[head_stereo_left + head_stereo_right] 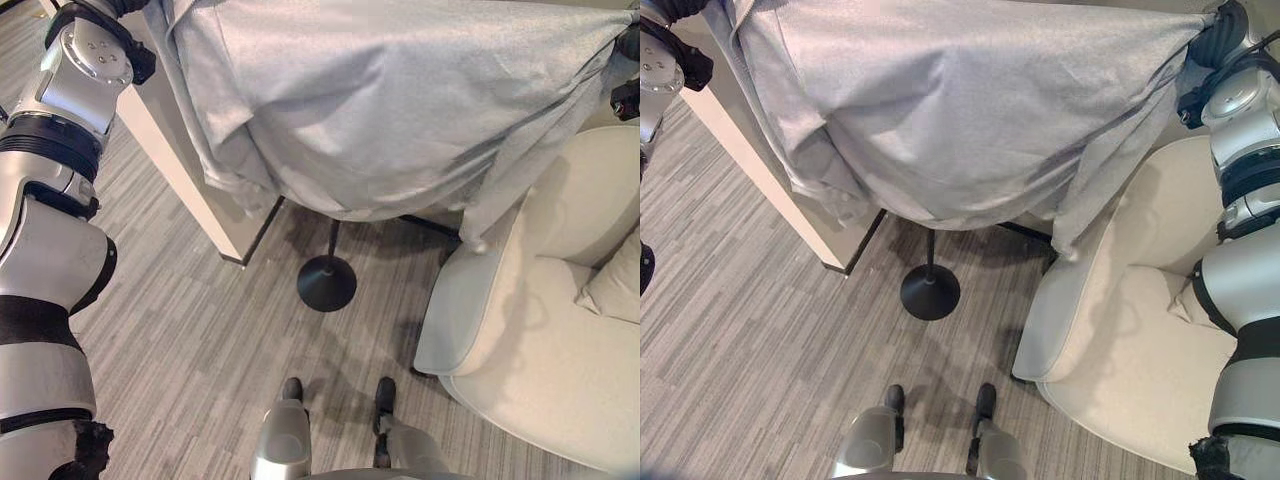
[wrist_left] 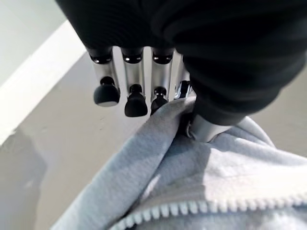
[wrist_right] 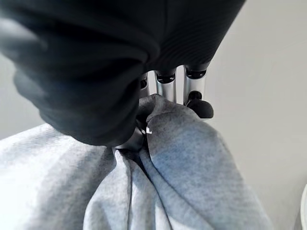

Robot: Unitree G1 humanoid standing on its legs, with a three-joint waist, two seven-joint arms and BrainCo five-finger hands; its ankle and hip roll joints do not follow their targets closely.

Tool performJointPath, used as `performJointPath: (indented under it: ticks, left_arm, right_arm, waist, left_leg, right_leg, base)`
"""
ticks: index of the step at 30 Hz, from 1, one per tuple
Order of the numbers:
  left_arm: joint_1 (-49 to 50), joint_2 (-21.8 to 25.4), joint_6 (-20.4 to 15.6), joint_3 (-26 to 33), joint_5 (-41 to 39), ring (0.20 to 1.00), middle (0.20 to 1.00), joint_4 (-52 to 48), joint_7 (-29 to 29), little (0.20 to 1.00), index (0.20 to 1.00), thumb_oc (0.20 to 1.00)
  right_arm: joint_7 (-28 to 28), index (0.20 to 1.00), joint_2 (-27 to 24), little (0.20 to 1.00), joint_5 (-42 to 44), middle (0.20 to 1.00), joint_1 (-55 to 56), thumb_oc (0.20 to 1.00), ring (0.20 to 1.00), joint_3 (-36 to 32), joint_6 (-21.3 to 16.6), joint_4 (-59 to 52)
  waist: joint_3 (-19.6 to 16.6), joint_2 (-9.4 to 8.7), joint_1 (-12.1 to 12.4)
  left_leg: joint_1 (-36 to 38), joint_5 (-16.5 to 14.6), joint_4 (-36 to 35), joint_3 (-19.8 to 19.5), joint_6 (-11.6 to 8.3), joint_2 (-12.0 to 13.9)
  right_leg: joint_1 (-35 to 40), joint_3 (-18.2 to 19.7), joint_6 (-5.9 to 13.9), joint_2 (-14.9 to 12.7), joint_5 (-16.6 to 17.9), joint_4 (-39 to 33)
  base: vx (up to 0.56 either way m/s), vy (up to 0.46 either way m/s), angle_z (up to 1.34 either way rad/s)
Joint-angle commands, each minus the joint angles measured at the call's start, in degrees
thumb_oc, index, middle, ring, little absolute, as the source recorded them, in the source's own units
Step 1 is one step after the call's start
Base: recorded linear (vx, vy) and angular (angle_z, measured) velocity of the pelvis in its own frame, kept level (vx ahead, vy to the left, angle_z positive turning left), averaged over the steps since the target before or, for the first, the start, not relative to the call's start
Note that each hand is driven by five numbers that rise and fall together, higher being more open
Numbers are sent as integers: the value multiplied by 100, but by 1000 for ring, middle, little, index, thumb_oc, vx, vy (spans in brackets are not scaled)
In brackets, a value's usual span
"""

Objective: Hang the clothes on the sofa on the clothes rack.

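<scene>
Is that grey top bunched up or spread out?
Spread out: the grey top hangs stretched between the left hand and right hand, both pinching its edges.

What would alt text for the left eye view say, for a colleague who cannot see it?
A grey garment hangs spread wide, held up at its two upper corners. Under it a black round rack base stands on striped grey flooring, with a cream sofa on the robot's right.

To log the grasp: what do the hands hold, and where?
Both hold the grey zip jacket: left hand beside its zipper, right hand pinching bunched fabric.
</scene>
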Motion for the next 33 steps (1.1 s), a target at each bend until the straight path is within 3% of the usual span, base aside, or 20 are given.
performJointPath:
  ticks: [1, 8, 13, 24, 30, 31, 32, 33]
  left_arm:
    - [-1467, 221, -30, -399, -220, 200, 200, 406, 116, 200, 200, 200]
    - [-1276, 278, -12, -382, -166, 200, 200, 439, 69, 200, 200, 200]
    - [-812, 226, 31, -145, -12, 200, 200, 487, -8, 200, 200, 200]
    - [1186, -293, 189, 1246, 425, 200, 200, 578, -179, 200, 200, 200]
    - [2000, -390, 218, 1817, 541, 200, 200, 74, -145, 200, 200, 200]
    - [2381, -450, 210, 2139, 536, 200, 200, -303, -147, 200, 200, 200]
    - [2547, -471, 207, 2272, 541, 489, 489, -514, -178, 489, 489, 489]
    - [2673, -499, 198, 2388, 553, 1000, 1000, -677, -171, 1000, 1000, 1000]
  right_arm:
    - [-163, 200, -436, 200, 174, 200, -1006, 200, 200, 348, -34, 366]
    - [-23, 200, -409, 200, 154, 200, -697, 200, 200, 310, -103, 165]
    - [239, 200, -249, 200, -311, 200, -190, 200, 200, 480, -109, -49]
    - [556, 200, 1201, 200, -726, 200, 1861, 200, 200, -872, -1, -348]
    - [617, 200, 1426, 200, -682, 200, 2656, 200, 200, -1370, -36, -1060]
    - [640, 200, 1426, 200, -627, 200, 2972, 200, 200, -1578, -83, -1421]
    - [655, 200, 1403, 200, -602, 200, 3070, 200, 200, -1649, -110, -1502]
    - [662, 460, 1393, 460, -577, 460, 3183, 460, 460, -1724, -138, -1581]
  waist:
    - [84, 419, 190]
    - [-51, 379, 202]
    - [-110, 326, 190]
    - [150, 345, 97]
    - [254, 349, 43]
    - [267, 360, 22]
    - [260, 366, 14]
    - [254, 371, 7]
  left_leg:
    - [1285, 469, -1971, -186, -228, -54]
    - [1409, 394, -1971, -167, -212, -108]
    - [1511, 348, -1971, -109, -212, -100]
    - [1532, 354, -1971, -61, -214, -92]
    - [1548, 339, -1971, -65, -205, -117]
    - [1564, 331, -1971, -62, -206, -123]
    - [1569, 328, -1971, -65, -205, -129]
    - [1578, 326, -1971, -71, -203, -132]
  right_leg:
    - [752, -231, 45, -150, -962, -37]
    - [810, -217, 45, -188, -915, -37]
    - [858, -217, 48, -191, -855, -37]
    - [837, -244, 51, -210, -764, -37]
    - [814, -217, 49, -237, -695, -37]
    - [812, -215, 58, -251, -666, -37]
    - [817, -212, 60, -257, -655, -37]
    - [822, -219, 62, -264, -643, -37]
  base:
    - [32, 27, -3]
    - [25, 18, -1]
    - [29, 18, -7]
    - [-36, 8, -4]
    - [-11, 4, 0]
    - [0, 0, 0]
    - [0, 0, 0]
    - [0, 4, -4]
